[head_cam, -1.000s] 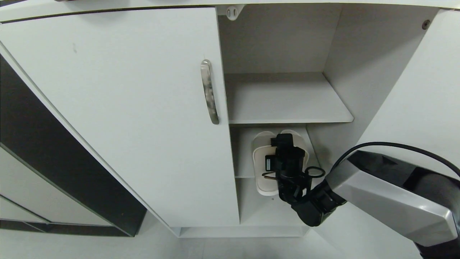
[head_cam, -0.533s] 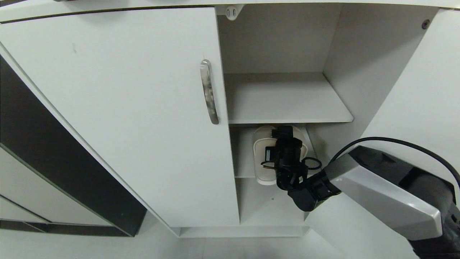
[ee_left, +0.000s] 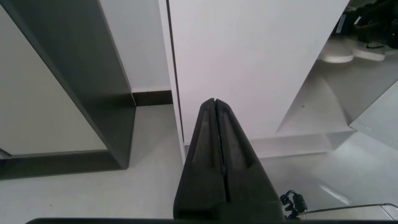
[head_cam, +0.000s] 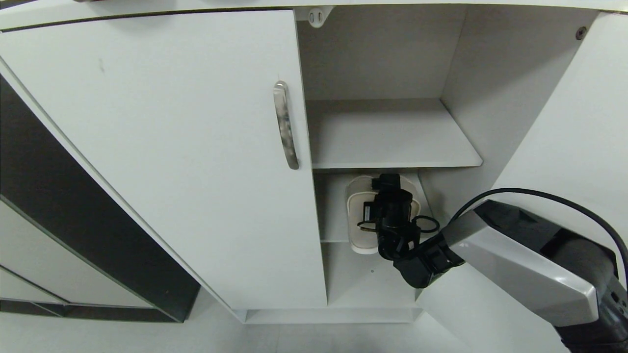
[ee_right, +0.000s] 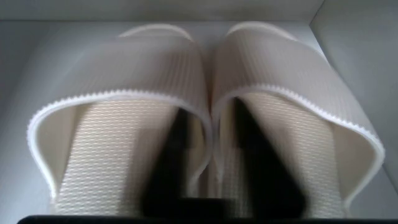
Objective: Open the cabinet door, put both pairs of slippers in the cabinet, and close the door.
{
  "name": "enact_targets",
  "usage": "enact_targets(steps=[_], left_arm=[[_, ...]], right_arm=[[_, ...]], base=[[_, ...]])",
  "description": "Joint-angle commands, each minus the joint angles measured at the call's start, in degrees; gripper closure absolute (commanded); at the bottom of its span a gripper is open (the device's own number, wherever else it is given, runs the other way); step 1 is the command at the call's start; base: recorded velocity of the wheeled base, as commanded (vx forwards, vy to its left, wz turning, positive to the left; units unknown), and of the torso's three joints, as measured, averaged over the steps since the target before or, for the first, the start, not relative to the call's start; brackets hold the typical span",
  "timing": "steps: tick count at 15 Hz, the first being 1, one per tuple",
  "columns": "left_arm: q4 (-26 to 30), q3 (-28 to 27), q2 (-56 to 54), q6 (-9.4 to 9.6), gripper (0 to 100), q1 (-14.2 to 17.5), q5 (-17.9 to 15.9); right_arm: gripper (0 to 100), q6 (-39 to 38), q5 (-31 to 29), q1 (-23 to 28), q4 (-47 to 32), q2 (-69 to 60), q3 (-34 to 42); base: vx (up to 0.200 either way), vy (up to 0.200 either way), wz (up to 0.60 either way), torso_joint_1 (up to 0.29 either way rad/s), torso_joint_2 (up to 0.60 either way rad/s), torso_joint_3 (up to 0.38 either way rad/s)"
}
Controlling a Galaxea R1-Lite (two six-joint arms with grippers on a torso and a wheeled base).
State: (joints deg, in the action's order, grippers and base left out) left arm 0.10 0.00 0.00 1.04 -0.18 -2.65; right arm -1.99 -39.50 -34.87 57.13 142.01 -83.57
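Note:
A pair of white slippers (head_cam: 359, 218) (ee_right: 143, 81) lies side by side on the low shelf (head_cam: 332, 215) inside the open right half of the cabinet, heels jutting over the shelf's front edge. My right gripper (head_cam: 388, 185) (ee_right: 211, 115) reaches into that compartment, one finger in each slipper, opening around the two inner strap edges. The left door (head_cam: 171, 147) with its metal handle (head_cam: 286, 125) stands closed. My left gripper (ee_left: 214, 106) is shut and empty, low near the floor in front of that closed door.
The right door (head_cam: 579, 122) is swung wide open beside my right arm. An upper shelf (head_cam: 387, 132) and the bottom compartment floor (head_cam: 358, 289) are bare. A dark panel (head_cam: 73, 211) flanks the cabinet on the left.
My right gripper has carried the slippers deeper into the low compartment, so less of their heels overhangs the shelf edge. The left arm has not moved.

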Motion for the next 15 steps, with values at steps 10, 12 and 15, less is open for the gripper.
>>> enact_targets(steps=[10,12,15], left_arm=[[0.0,0.0,0.1,0.02,100,0.0,0.0],[0.0,0.0,0.1,0.02,100,0.0,0.0],[0.0,0.0,0.1,0.02,100,0.0,0.0]], right_arm=[[0,-1.8,-0.2,-4.2,3.9,-10.3,17.6],[0,-1.8,-0.2,-4.5,5.5,-11.8,20.3],[0,-1.9,-0.2,-7.0,8.8,-15.1,27.5]], base=[[0.0,0.0,0.0,0.0,0.0,0.0],[0.0,0.0,0.0,0.0,0.0,0.0],[0.0,0.0,0.0,0.0,0.0,0.0]])
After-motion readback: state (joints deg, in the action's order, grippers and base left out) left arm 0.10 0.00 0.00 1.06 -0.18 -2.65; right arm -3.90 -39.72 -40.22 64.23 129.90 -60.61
